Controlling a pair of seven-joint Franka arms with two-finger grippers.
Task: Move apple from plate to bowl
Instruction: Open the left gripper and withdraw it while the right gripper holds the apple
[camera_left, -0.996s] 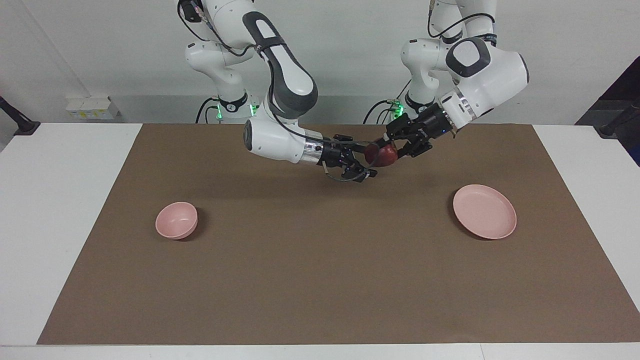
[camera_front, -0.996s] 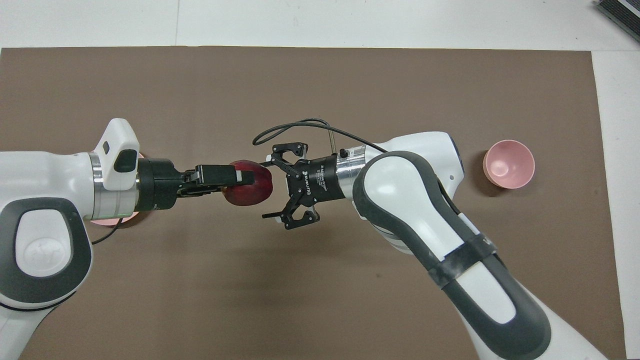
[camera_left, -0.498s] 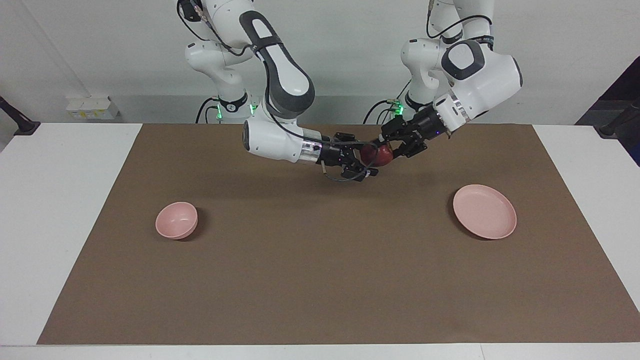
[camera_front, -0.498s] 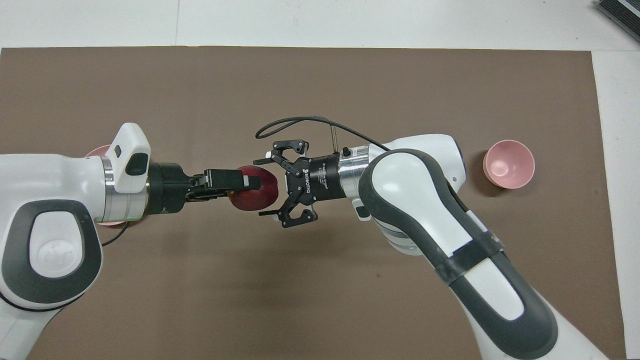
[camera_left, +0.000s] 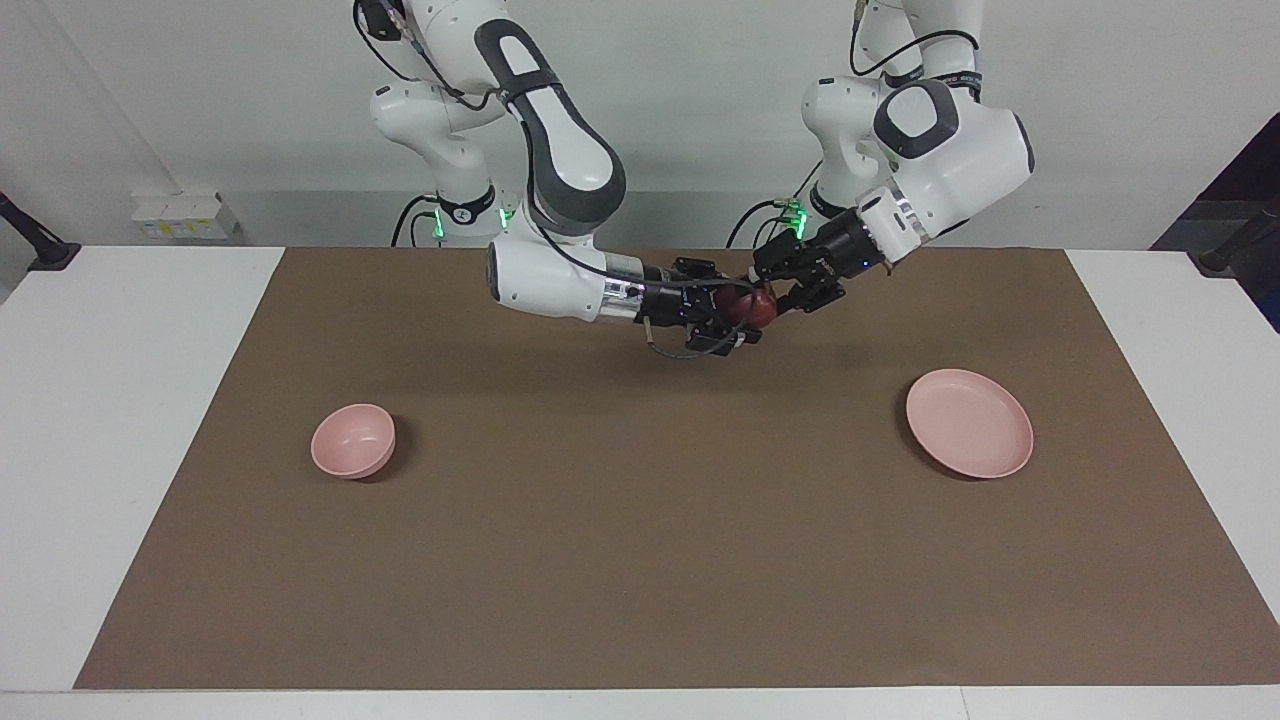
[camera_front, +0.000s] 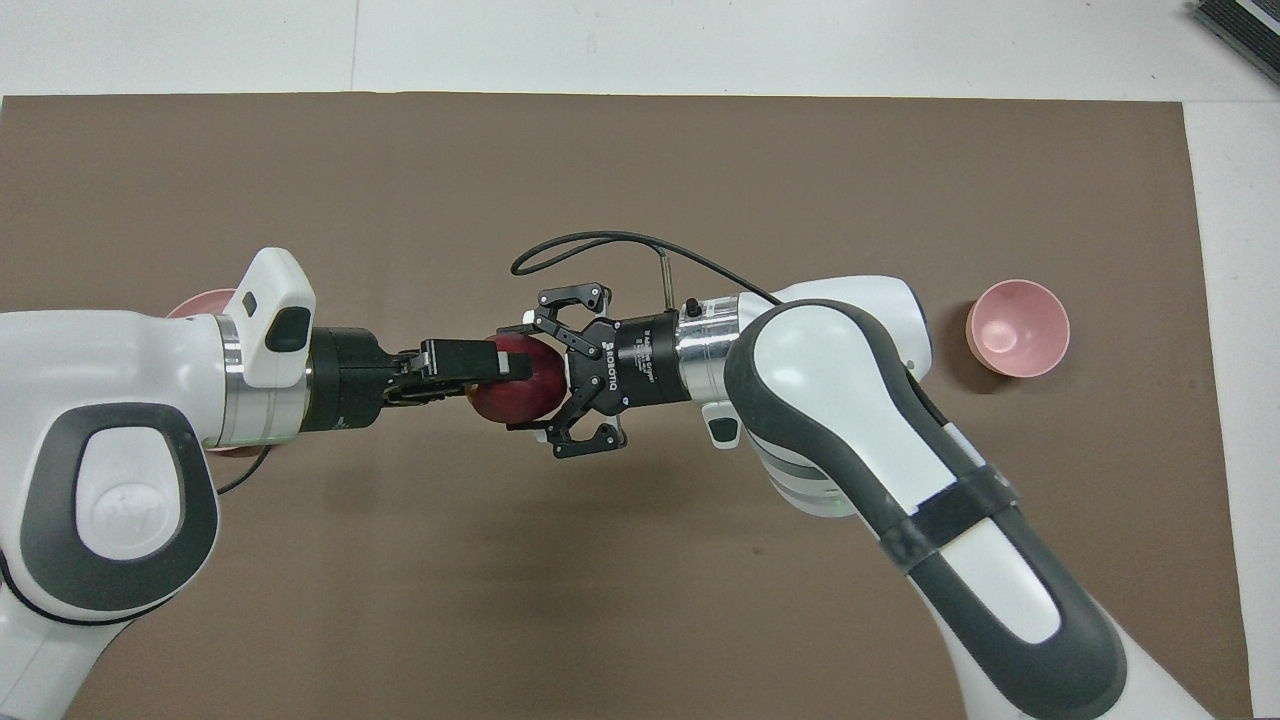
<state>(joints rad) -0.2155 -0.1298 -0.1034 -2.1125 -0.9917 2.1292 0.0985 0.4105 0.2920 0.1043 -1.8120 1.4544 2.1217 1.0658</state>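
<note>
Fingers of both grippers close on the apple (camera_front: 515, 390) at mid-frame in the overhead view: the left gripper (camera_front: 497, 363) clamps it, and the right gripper (camera_front: 535, 378) is still closing around its other side. It looks like a mid-air handover. Next, the left gripper should let go so the right arm can carry the small, dark red apple to the bowl (camera_left: 352, 440), lower left in the facing view; the plate (camera_left: 968, 422) sits bare.

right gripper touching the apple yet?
Touching. Overhead view: right gripper fingers are still closing around the apple, not gripping it yet; left gripper holds it.
</note>
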